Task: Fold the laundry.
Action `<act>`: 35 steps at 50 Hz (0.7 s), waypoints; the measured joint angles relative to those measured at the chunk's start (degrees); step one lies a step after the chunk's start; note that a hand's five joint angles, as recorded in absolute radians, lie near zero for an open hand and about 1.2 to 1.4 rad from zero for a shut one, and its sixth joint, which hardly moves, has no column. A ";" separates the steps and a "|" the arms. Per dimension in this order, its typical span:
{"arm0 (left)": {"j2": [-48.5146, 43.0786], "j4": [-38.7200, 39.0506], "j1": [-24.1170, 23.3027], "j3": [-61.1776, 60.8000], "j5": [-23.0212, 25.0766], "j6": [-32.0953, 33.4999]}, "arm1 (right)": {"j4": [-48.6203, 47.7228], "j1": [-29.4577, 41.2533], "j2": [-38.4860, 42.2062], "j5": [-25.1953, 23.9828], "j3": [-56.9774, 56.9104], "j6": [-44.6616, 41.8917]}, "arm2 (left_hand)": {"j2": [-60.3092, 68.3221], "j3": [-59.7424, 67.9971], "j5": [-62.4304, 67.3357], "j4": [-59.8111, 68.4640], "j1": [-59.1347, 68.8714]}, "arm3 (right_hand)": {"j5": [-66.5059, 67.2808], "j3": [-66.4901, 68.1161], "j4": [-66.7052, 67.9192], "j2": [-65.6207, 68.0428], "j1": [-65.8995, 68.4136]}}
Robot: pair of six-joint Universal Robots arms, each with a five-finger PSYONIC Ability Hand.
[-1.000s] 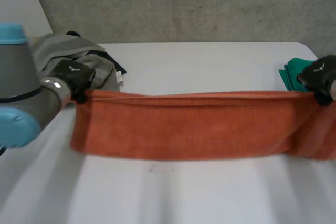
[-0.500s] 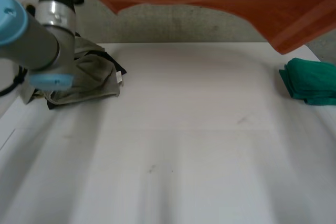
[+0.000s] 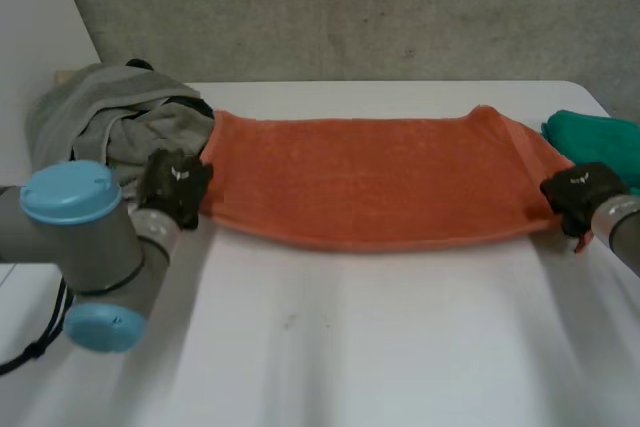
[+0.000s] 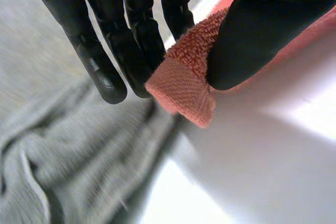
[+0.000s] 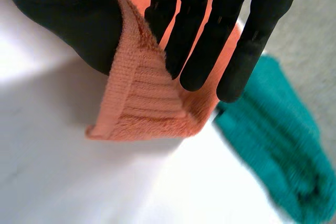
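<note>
Inspection finds the orange towel (image 3: 370,182) stretched lengthwise across the far half of the bench (image 3: 350,347), its near edge still held up off the surface and sagging between the hands. One end lies just beside a heap of grey clothes (image 3: 120,117), the other just beside a folded green cloth (image 3: 598,137). The left hand (image 3: 175,185) grips the towel's near corner at the grey-clothes end. In its wrist view the hemmed corner is pinched between the thumb and straight fingers (image 4: 131,35), with the corner tip poking out beyond them. The right hand (image 3: 575,197) grips the opposite near corner in the same manner: the thumb is on one face, straight fingers (image 5: 210,40) on the other, and the hem sticks out below. Both hands are moving fast, low above the bench surface, palms turned toward the cloth. The left arm reaches in from the near left with its elbow bent, and the right forearm enters from the right edge. Judgement: holding the two corners of one long edge holds that edge spread and the cloth smooth, so both ends of the edge can be moved together. The placement suits a lengthwise fold, the near edge to go over onto the far edge. How many layers the towel already has cannot be determined.
</note>
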 measured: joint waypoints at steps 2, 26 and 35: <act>2.65 -4.25 0.15 -2.59 0.01 0.29 | 1.46 -1.11 -1.78 -0.14 2.38 -1.22 | 0.00 0.00 0.00 0.00 0.00 | 0.00 0.00 0.00 0.00 0.00; 15.18 -35.00 0.95 -6.69 -0.22 8.16 | 17.80 -8.28 -20.55 0.73 16.52 -26.50 | 0.00 0.00 0.00 0.00 0.00 | 0.00 0.00 0.00 0.00 0.00; -1.52 -22.36 -0.10 12.82 -1.99 6.09 | 0.33 -1.34 -6.03 1.89 3.21 -21.19 | 0.00 0.00 0.00 0.01 0.00 | 0.68 0.00 0.00 0.00 0.00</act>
